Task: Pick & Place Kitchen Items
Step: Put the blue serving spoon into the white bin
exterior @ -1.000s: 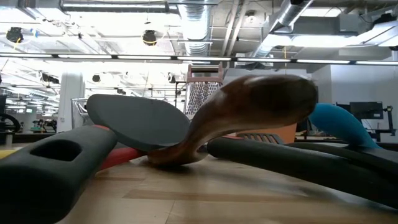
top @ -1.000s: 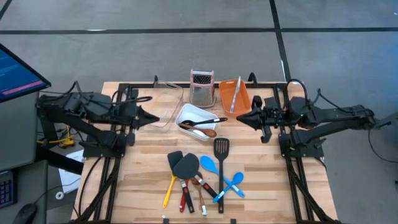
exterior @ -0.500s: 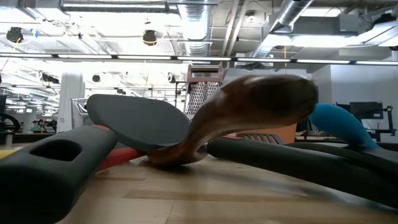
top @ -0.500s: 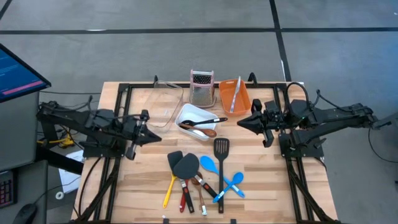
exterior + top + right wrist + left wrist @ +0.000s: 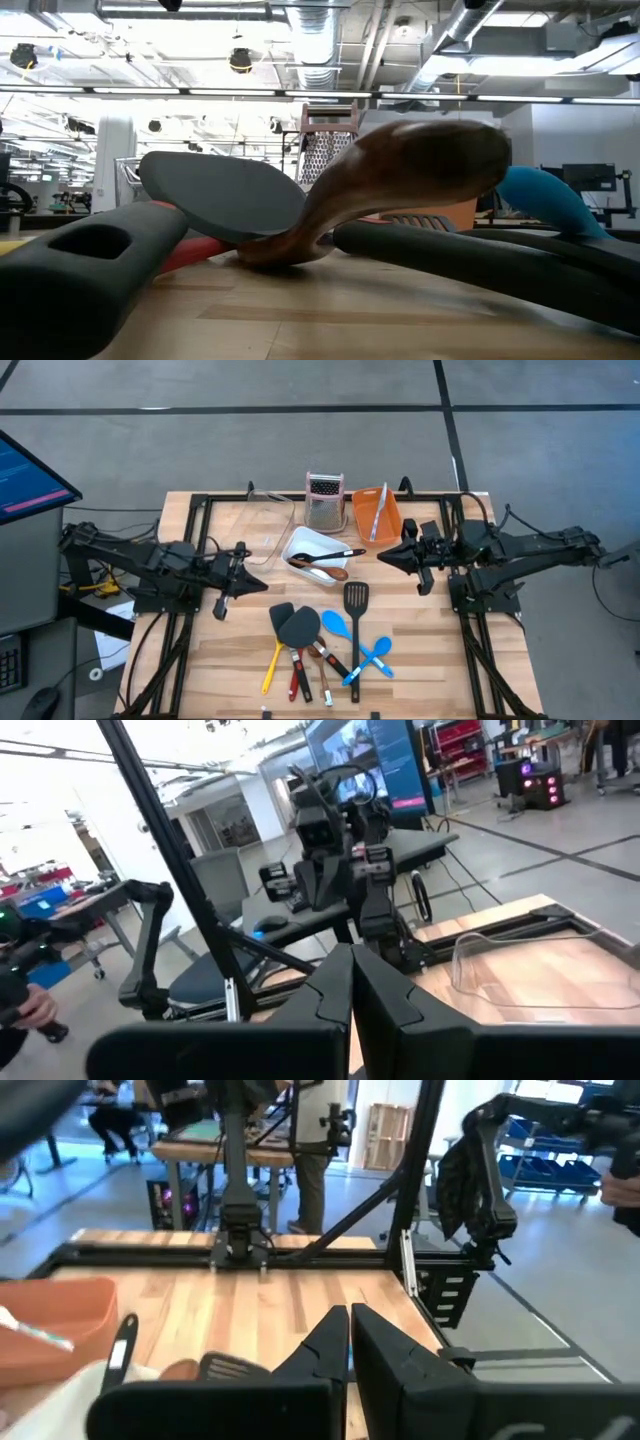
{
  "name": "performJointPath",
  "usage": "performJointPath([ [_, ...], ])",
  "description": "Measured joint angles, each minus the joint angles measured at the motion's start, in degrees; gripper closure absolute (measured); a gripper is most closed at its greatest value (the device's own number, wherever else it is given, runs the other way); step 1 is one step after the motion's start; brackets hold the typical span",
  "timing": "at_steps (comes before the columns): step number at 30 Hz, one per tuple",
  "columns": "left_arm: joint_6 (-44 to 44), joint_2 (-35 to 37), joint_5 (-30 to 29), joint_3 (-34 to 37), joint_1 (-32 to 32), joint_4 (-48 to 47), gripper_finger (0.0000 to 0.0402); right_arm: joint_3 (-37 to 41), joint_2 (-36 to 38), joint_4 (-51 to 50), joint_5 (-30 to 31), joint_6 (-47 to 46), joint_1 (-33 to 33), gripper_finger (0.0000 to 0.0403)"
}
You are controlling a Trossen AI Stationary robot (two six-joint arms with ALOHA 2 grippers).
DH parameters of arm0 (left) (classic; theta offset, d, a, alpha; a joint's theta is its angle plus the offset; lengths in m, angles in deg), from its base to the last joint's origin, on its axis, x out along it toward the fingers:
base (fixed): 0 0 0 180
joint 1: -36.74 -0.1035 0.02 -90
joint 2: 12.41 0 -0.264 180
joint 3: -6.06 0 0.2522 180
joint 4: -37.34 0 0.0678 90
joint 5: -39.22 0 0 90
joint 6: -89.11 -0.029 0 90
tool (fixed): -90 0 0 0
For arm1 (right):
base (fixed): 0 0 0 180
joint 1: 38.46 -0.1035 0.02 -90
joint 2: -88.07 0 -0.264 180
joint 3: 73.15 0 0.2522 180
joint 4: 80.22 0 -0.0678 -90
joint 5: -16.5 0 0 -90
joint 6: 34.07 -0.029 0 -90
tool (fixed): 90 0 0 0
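Progress: early to middle, by my reading. A wooden spoon [image 5: 322, 571] and a black-handled tool [image 5: 335, 556] already lie in the white tub [image 5: 300, 542]; a pale utensil [image 5: 377, 513] lies in the orange tub [image 5: 392, 518]. The clear tub [image 5: 268, 532] looks empty.
Left to do: the main cluster of utensils lies loose on the table at about 6 o'clock from the white tub.
Cluster, high view: two black spatulas [image 5: 291, 626] overlapping, slotted turner [image 5: 355, 600] just to their 3 o'clock, two blue spoons [image 5: 362, 650] crossing at 4 o'clock, yellow-handled tool [image 5: 271, 668], red-handled tool [image 5: 296, 677] and a wood-handled tool [image 5: 325, 685] fanned toward the near edge.
Left gripper [image 5: 254, 582]: at 9 o'clock of the white tub, above bare table beside the clear tub, carrying nothing; in its wrist view the fingers [image 5: 322, 1350] stand pressed together.
Right gripper [image 5: 386, 557]: at 3 o'clock of the white tub, below the orange tub, also carrying nothing; fingers [image 5: 332, 982] closed tip to tip in its wrist view.
Not task items: steel box grater with pink top [image 5: 324, 502], upright at 12 o'clock between clear and orange tubs.
Surface: pale wooden plank table [image 5: 240, 660] with a black frame along its edges; dry, uncluttered away from the cluster.
Low view: a wooden spoon bowl [image 5: 420, 165] and black spatula blade [image 5: 220, 192] fill the foreground; grater mesh visible behind.
Room: grey concrete floor, a monitor [image 5: 30, 475] at 9 o'clock off the table; open ceiling ducts and strip lights; other workbenches beyond, with people standing at them in the left wrist view.
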Motion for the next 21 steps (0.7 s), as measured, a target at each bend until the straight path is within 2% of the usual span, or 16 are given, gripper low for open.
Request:
performJointPath([
  [9, 5.61, -0.15, -2.69, 0.0, 0.0, 0.53, 0.04, 0.0, -1.55, -1.32, -0.02, 0.34, 0.34, 0.0402],
  [13, 5.61, -0.15, -2.68, 0.0, 0.0, 0.35, 0.04, 0.0, -2.25, -3.45, -0.06, 7.87, 0.23, 0.0402],
  [18, 5.63, -0.15, -2.66, 0.0, 0.0, 0.25, 0.04, -0.36, -4.53, -3.94, -0.17, 9.99, -1.88, 0.0402],
  [21, 5.63, -0.15, -2.66, 0.0, 0.01, 0.25, 0.04, -4.15, -6.98, -12.79, -0.05, 10.51, -4.16, 0.0403],
])
